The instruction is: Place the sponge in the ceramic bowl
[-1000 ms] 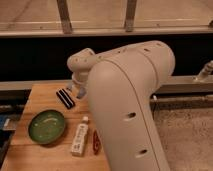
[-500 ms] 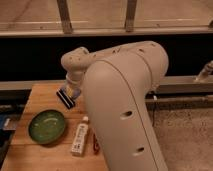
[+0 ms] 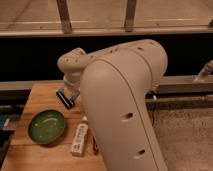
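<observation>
Beyond the ceramic bowl (image 3: 46, 126), not touching it, hangs the tool (image 3: 70, 95).

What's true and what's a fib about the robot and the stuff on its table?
1. The ceramic bowl is green. True.
2. Something lies inside the bowl. False: it looks empty.
3. The gripper hangs by the black striped block near the table's back edge. True.
4. The white box sits in the bowl. False: it lies on the wooden table beside the bowl.
</observation>
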